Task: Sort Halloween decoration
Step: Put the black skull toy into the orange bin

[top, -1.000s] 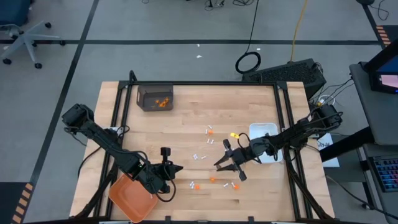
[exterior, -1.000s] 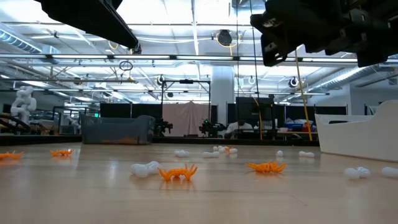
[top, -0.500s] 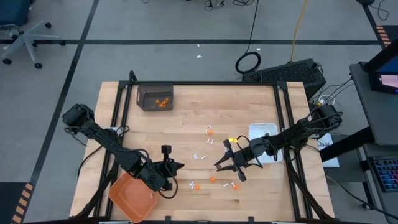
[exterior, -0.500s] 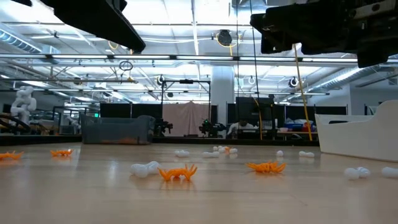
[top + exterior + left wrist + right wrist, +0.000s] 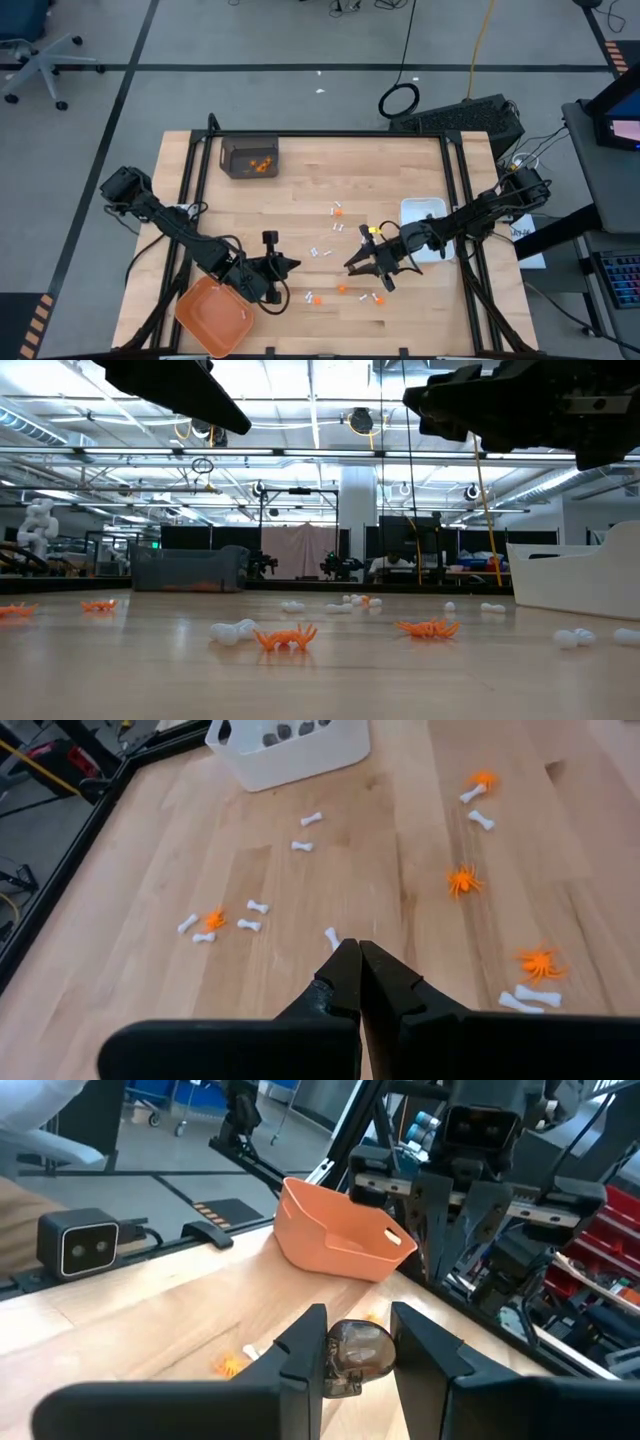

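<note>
Orange spider bits (image 5: 316,298) and small white bone sticks (image 5: 320,252) lie scattered on the wooden table; the left wrist view shows a spider (image 5: 462,880) and a stick (image 5: 332,937). My right gripper (image 5: 358,1342) hovers over the table's right middle (image 5: 360,262), shut on a dark brown bit (image 5: 357,1352). My left gripper (image 5: 358,960) is shut and holds nothing. It hangs above the table's near left (image 5: 287,265), next to the orange tray (image 5: 212,315). My right gripper pinches the dark brown bit (image 5: 350,1360) between its two fingers (image 5: 305,1348), one on each side of it. The fingers point about level toward the table's left. The bit is lifted clear of the table.
A white rectangular dish (image 5: 425,212) stands at the right behind my right gripper. A grey bin (image 5: 250,157) with orange bits stands at the far left. The orange tray rests at the near left corner. Black rails frame the table's edges.
My right gripper has rolled about its own pointing line while staying in place, still shut on the dark brown bit. The pieces on the table have not moved.
</note>
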Controlling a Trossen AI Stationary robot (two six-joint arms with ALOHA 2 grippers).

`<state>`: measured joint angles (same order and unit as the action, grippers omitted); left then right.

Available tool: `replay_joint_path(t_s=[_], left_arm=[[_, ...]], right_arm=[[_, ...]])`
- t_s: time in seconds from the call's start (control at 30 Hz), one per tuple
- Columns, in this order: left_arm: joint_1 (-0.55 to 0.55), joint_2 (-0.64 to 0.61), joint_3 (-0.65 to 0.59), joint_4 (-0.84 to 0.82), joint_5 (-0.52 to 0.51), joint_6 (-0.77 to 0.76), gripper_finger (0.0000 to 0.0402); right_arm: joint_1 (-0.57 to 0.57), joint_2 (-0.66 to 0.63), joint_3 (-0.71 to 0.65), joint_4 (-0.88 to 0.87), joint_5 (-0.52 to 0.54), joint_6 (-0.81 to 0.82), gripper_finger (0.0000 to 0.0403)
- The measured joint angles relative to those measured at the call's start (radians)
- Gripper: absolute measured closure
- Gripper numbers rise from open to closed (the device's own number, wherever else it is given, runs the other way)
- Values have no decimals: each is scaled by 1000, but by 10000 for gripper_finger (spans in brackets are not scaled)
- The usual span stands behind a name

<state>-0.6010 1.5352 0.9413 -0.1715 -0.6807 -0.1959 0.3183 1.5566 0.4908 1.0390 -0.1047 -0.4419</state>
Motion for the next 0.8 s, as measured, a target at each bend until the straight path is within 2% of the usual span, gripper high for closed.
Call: replay_joint_path(t_s=[0.53, 0.8], left_arm=[[-1, 0, 0, 11, 3, -1, 402], [-1, 0, 0, 41, 49, 0, 402]], right_arm=[[0, 0, 0, -40, 2, -12, 330], [0, 0, 0, -5, 3, 162, 330]])
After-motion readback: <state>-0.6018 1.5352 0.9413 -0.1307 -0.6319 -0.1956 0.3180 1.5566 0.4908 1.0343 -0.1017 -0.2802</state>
